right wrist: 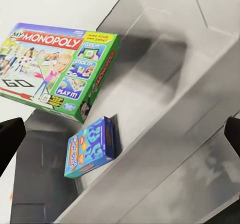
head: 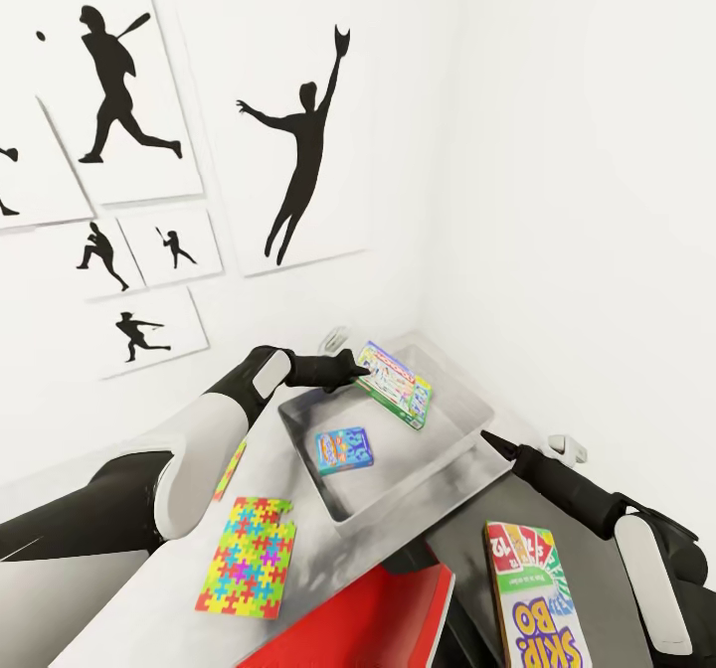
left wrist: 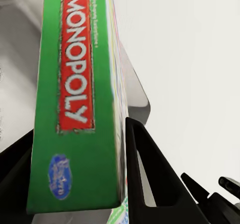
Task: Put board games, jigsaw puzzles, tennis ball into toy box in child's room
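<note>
Head view is showing your left gripper pinching the Monopoly box, a colourful pale box with a green edge and red lettering, tilted above the far end of the grey toy box. One small blue game box is lying flat inside it. Near you, one bright jigsaw puzzle is lying on the table, a second puzzle's edge is peeking from behind your left arm, and one Skip-Bo box is lying at the right. Your right gripper is hovering over the toy box's near right rim with fingers spread, holding nothing.
</note>
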You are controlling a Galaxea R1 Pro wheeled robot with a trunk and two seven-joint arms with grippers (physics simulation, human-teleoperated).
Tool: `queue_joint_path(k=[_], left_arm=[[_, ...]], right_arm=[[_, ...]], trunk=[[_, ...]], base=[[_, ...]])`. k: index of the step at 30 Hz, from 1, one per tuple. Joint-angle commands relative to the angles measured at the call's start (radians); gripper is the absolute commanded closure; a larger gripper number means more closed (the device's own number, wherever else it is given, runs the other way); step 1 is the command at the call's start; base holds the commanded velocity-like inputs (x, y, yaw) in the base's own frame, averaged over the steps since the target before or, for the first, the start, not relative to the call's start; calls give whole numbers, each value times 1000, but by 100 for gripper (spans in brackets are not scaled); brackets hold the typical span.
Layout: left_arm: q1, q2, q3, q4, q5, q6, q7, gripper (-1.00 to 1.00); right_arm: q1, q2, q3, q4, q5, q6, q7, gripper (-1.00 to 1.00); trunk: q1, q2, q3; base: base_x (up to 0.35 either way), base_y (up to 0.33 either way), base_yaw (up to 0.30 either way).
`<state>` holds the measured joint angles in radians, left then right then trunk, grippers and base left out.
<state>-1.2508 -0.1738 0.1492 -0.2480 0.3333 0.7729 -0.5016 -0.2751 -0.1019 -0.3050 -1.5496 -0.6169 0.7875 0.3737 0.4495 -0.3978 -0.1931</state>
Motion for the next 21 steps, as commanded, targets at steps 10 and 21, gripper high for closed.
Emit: queue_joint_path(k=[10,21], left_arm=[[-1,-1,9,-21,-3,6,-2,100],[-1,-1,8,-65,-3,8,-47,100]], right_arm=[[-1,-1,-7,0,2,6,47,-100],[-1,-4,-20,0,2,5,49,-100]], trunk=[[1,-2,-18],[1,-2,-36]], base=[[0,0,0],[0,0,0]])
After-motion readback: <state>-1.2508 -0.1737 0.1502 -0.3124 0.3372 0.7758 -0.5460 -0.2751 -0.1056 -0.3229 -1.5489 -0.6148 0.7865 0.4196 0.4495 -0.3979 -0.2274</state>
